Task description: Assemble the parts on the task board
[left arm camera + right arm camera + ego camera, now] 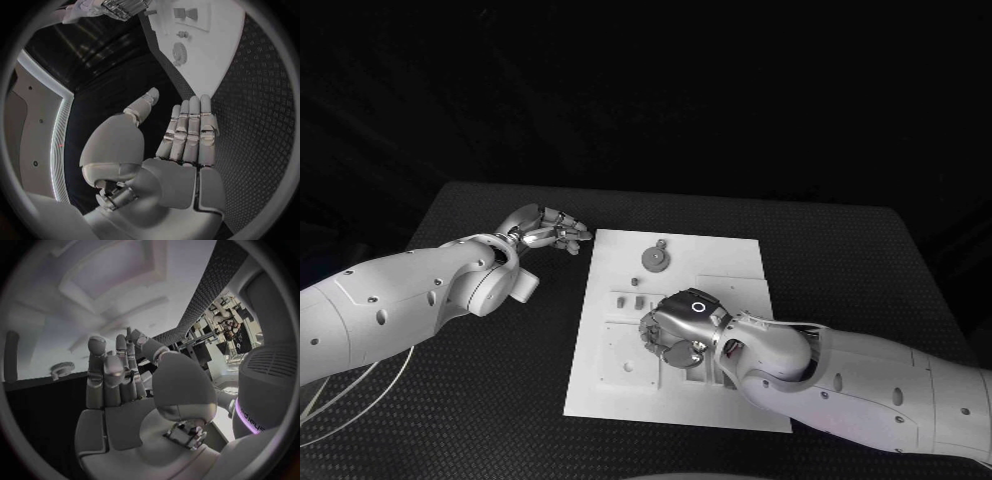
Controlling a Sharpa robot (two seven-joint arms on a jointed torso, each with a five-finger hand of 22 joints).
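The white task board [733, 262] lies in the middle of the black table. A round grey part [655, 259] sits near its far end, also seen in the left wrist view [179, 53] and the right wrist view [61, 369]. Small grey parts [633, 298] lie along the board's left half. My right hand [682, 326] hovers low over the board's middle, fingers pointing down toward it, with nothing visibly held [119, 375]. My left hand [547, 229] is over the table beside the board's far left corner, fingers straight and together, thumb apart, holding nothing [187, 132].
The black textured table [473, 400] surrounds the board [215, 42] on all sides. My right forearm [862, 385] crosses the board's near right corner. My left forearm [401, 300] lies over the table's left side.
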